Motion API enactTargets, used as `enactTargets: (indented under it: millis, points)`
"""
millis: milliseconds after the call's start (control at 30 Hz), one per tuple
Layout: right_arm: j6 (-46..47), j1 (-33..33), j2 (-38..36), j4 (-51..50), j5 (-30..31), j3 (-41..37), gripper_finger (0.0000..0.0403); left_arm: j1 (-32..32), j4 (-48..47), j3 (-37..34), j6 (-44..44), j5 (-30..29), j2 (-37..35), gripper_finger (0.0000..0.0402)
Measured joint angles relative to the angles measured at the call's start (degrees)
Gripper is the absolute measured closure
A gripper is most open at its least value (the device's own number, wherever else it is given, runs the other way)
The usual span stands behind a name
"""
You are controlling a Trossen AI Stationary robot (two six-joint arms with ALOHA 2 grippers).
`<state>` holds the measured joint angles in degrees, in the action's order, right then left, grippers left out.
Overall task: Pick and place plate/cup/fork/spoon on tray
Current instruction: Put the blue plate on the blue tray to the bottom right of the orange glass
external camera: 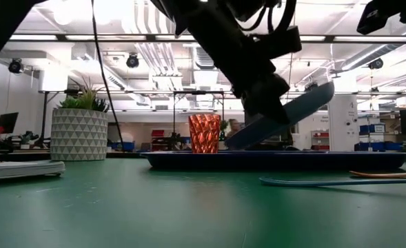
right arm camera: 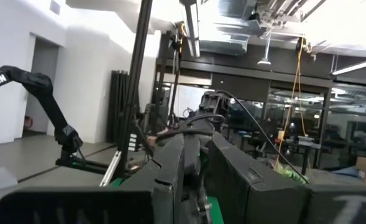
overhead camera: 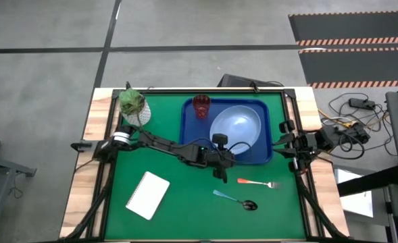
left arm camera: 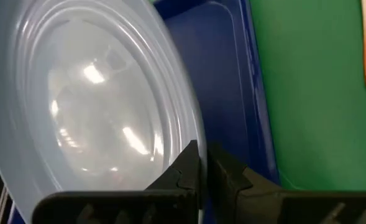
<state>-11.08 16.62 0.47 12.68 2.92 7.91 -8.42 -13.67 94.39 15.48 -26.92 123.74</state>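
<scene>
The light-blue plate (overhead camera: 238,125) is over the dark-blue tray (overhead camera: 266,158), tilted, its right side raised as the low view (external camera: 296,109) shows. My left gripper (overhead camera: 220,144) is shut on the plate's near left rim. The dark-red cup (overhead camera: 201,106) stands upright on its base in the tray's far left corner and also shows in the low view (external camera: 204,133). The fork (overhead camera: 256,182), with an orange handle, and the teal-handled spoon (overhead camera: 236,199) lie flat on the green mat near the tray. My right gripper (right arm camera: 202,163) waits partly open at the table's right edge, pointing into the room. My left gripper pinches the plate's rim (left arm camera: 192,134) between its two fingers (left arm camera: 184,171), one on the inner face and one on the outer face. It comes from the table's left side. The plate is tilted, its right side high; the tray's rim hides whether its low edge rests on the tray.
A white pot with a green plant (overhead camera: 132,102) stands at the mat's far left. A white notepad (overhead camera: 147,194) lies at the near left. The right arm's base (overhead camera: 310,143) stands beside the tray's right side. The table's wooden edges frame the mat.
</scene>
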Motion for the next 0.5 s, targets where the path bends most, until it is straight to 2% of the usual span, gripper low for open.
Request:
enactTargets:
  millis: [167, 500]
  points:
    - [0.13, 0.0, 0.0, -0.49, -0.02, 0.19, 0.0339, 0.21, 2.94, -2.23, -0.05, -0.02, -0.02, 0.0401]
    - [0.14, 0.0, 0.07, -0.49, -0.04, 0.19, 0.0339, 0.21, 2.54, -2.71, -0.36, 0.2, -0.03, 0.0401]
